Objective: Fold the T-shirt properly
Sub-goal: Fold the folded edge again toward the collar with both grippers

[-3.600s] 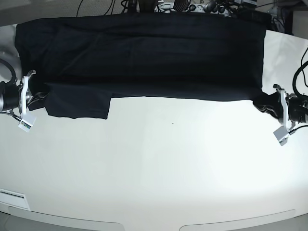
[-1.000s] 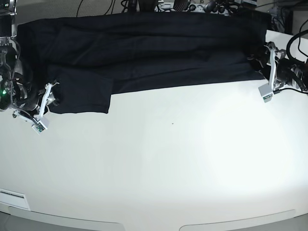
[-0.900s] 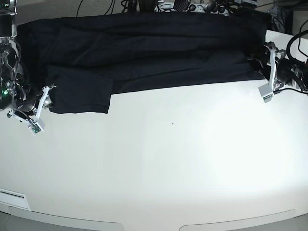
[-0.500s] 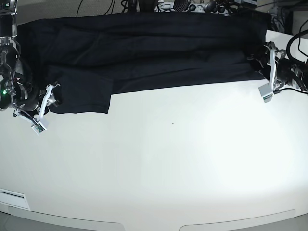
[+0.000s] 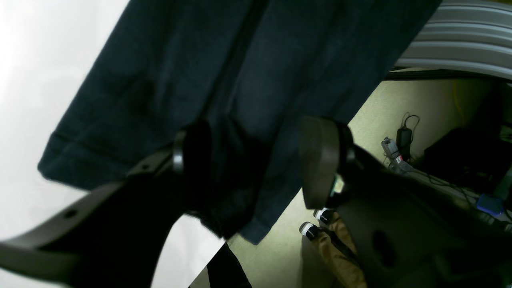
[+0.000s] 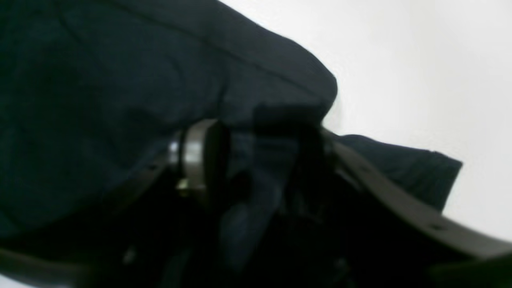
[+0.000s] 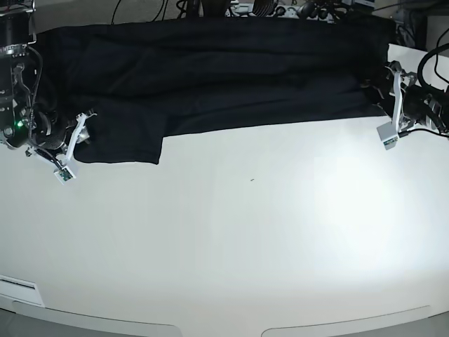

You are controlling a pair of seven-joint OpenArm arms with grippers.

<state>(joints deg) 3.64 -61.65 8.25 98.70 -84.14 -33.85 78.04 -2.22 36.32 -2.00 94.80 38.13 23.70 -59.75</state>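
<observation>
Left wrist view: the left claw [image 5: 256, 168] stands wide, its two pads apart, with the hem corner of the T-shirt [image 5: 224, 80] hanging loose between them. One pad lies against the cloth, the other clear of it, so I judge the cloth released or not yet gripped. Beyond the cloth's edge the surface [image 5: 36, 48] shows white, and past it a pale floor with cables [image 5: 400, 140] and plugs.

Right wrist view: the right claw [image 6: 260, 160] sits half closed with a bunched fold of the T-shirt [image 6: 120, 80] between its pads; it looks to be closing on the cloth, not yet gripping it, though the dark blur leaves some doubt. White surface [image 6: 420, 60] lies beyond.

Base view: the T-shirt [image 7: 224, 70] lies spread along the far edge of the surface [image 7: 245, 232], folded lengthwise, one sleeve flap jutting toward the near side beside the right claw [image 7: 74, 144]. The left claw [image 7: 393, 98] is at the opposite end. The step appears to be laying down a lengthwise fold; next, the sleeve flap needs tucking in before a crosswise fold. Cables [image 7: 302, 8] crowd the far edge.
</observation>
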